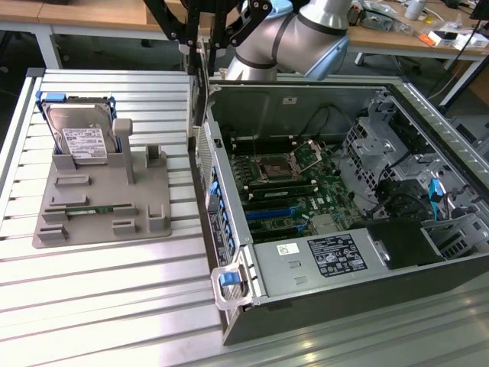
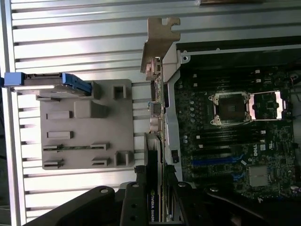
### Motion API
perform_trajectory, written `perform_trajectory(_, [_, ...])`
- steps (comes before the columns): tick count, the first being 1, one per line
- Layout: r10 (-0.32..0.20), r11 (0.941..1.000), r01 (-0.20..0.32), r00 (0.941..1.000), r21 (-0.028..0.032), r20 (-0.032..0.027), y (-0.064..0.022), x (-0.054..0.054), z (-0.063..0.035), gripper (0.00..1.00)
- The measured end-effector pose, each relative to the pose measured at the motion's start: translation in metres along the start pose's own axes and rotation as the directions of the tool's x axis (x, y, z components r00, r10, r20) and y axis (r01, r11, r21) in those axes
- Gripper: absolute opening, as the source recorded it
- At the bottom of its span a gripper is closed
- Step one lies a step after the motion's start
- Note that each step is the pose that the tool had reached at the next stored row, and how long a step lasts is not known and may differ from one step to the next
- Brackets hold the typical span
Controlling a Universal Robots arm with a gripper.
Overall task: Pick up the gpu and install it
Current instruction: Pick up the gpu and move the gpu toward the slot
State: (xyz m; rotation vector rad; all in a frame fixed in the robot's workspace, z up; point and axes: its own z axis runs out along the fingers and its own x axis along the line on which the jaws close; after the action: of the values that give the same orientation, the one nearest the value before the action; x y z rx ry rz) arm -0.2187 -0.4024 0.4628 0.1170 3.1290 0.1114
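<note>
Wrist view: hand [image 2: 157, 186] grips one gpu [image 2: 153, 155]; one hard drive [image 2: 47, 81] stands in the holder [image 2: 84, 141].

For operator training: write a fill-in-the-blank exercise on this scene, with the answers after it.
The tool grips the gpu, whose metal bracket points ____ from the tool.
The hard drive stands in the grey holder, in a ____ carrier.
The memory stick lying in the grey holder is ____.
Missing words: away; blue; green.

black gpu [image 2: 151, 155] with silver bracket, held edge-on aloft.
</note>
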Motion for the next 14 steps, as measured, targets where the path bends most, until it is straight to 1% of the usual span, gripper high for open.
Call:
perform_trajectory(5, [0.0, 1.0, 0.0, 1.0, 0.0, -0.0009, 0.0004, -0.006, 0.0001, 0.26])
perform_trajectory(14, [0.0, 1.0, 0.0, 1.0, 0.0002, -0.0032, 0.0015, -0.022, 0.0003, 0.26])
